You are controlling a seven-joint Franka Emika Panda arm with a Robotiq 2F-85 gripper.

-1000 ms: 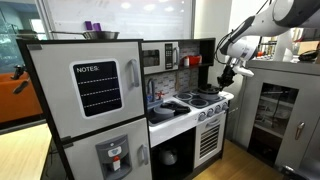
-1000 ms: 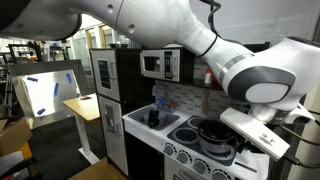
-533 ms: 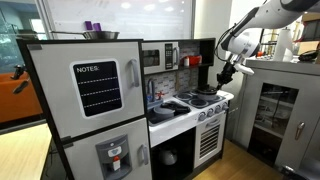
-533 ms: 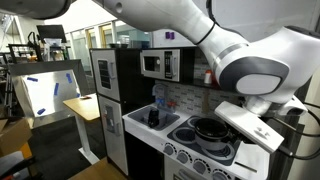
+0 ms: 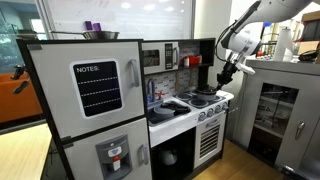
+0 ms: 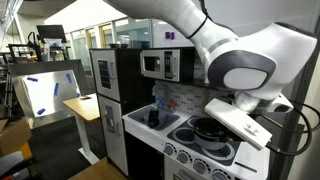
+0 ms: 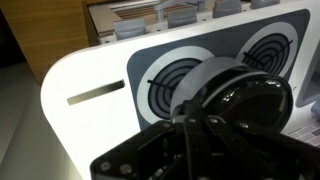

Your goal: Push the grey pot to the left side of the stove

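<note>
A: Far left in an exterior view: a grey toy fridge (image 5: 85,100) with a "NOTES" board on its door. What's next along?

B: A dark sink basin (image 5: 163,108) with a faucet, then the stove (image 5: 205,99), white top, black coils. The arm (image 5: 245,30) is at the upper right. The gripper (image 5: 225,78) hangs over the stove's right end.

A: And the grey pot?

B: Small there, but in sight just under the gripper. In an exterior view the grey pot (image 6: 208,128) shows plainly. It sits on the cooktop, right of the sink, and the arm's white link hides its right edge.

A: Wrist view?

B: White stove edge at left. Next comes a coil burner (image 7: 165,82), its right part covered by the pot. A second coil (image 7: 270,50) lies bare at the upper right. The pot is upright, with a dull grey wall and a dark, shiny lid on top.

A: Fingers?

B: Pressed together with no gap and nothing between them. They stand in front of the pot's near-left rim. Whether they touch it or stop just short, I cannot tell.
</note>
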